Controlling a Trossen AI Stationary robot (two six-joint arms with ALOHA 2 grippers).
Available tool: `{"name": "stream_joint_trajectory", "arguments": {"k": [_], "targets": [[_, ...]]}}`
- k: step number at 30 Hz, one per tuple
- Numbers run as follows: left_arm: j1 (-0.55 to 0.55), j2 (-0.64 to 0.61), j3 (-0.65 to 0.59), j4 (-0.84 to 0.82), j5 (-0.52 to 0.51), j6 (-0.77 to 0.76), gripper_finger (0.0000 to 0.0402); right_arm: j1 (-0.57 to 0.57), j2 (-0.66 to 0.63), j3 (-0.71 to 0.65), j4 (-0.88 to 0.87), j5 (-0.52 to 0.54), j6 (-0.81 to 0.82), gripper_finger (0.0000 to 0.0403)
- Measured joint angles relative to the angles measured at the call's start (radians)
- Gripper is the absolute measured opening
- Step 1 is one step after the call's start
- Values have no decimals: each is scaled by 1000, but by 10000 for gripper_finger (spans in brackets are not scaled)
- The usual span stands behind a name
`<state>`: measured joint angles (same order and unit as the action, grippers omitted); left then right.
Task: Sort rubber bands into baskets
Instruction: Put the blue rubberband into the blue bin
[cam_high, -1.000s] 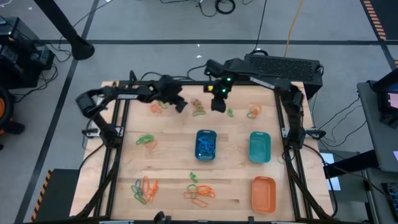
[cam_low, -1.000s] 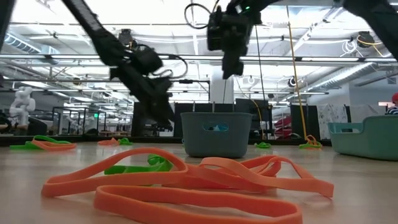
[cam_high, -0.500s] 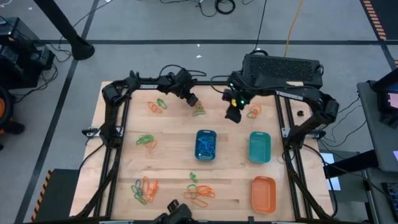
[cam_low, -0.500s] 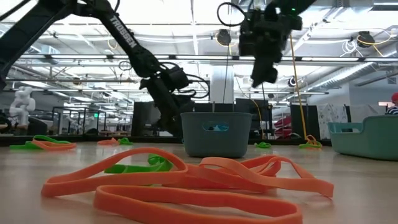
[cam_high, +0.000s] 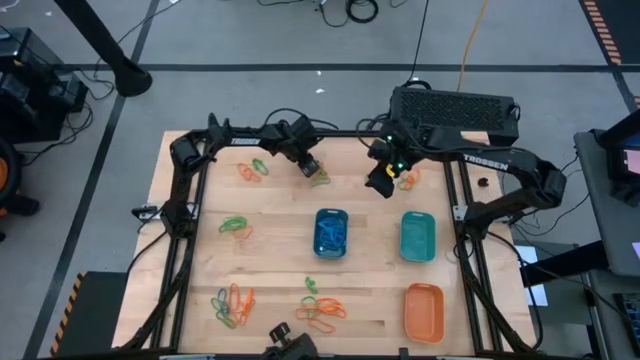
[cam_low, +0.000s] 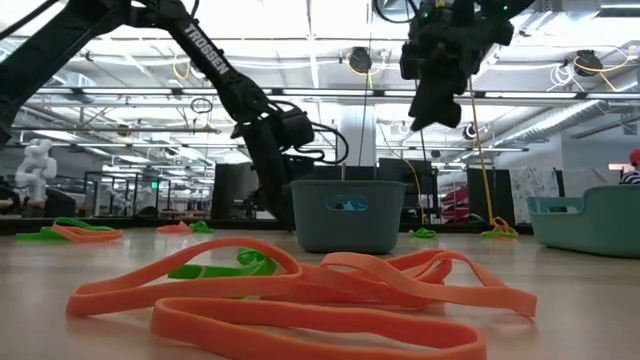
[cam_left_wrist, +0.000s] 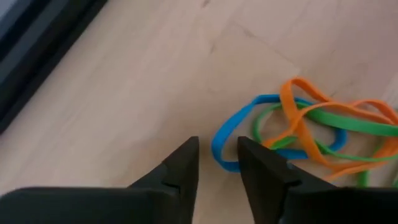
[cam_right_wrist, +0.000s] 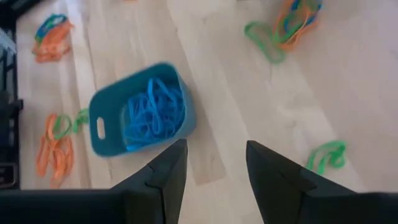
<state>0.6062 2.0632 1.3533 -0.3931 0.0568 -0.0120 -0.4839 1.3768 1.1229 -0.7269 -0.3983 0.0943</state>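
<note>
A: The left gripper (cam_left_wrist: 217, 167) is low over a tangle (cam_high: 319, 178) of bands at the far middle of the table (cam_high: 270, 255), its fingers (cam_left_wrist: 177, 171) a narrow gap apart with the end of a blue band (cam_left_wrist: 231, 132) lying just at the tips. Nothing is gripped yet, as far as I can see.

B: So what makes this pick go well?

A: I'd say close on the blue loop alone. It is threaded under an orange band (cam_left_wrist: 298, 118) and a green band (cam_left_wrist: 348, 124), so a slow lift should let them slip off (a quick pull would likely drag the whole knot along).

B: And the right gripper (cam_right_wrist: 214, 165)?

A: It hangs above the table near another small clump (cam_high: 407, 180) at the far right, fingers parted and holding nothing.

B: The baskets?

A: The blue basket (cam_high: 331, 233) sits mid-table, close to the tangle on its near side, and has a heap of blue bands in it. The teal basket (cam_high: 417, 237) is to its right and the orange basket (cam_high: 423, 310) at the near right corner; I cannot tell whether either holds anything. More mixed bands lie at the left and along the near edge.
</note>
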Motion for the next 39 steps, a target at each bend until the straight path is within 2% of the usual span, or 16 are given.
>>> {"name": "stream_joint_trajectory", "arguments": {"k": [7, 15, 22, 31, 39], "targets": [[1, -13, -1, 0, -9, -1, 10, 0, -29, 0, 43, 9, 3, 157], [2, -132, -1, 24, -19, 22, 4, 1, -31, 0, 56, 9, 29, 157], [2, -256, -1, 20, -21, 52, 3, 1, -31, 0, 153, 8, 39, 157], [0, -365, -1, 20, 200, 52, 3, 1, -8, 2, 440, 9, 56, 157], [-50, -372, -1, 16, 232, 45, 2, 1, 34, 2, 600, 139, 102, 157]]}}
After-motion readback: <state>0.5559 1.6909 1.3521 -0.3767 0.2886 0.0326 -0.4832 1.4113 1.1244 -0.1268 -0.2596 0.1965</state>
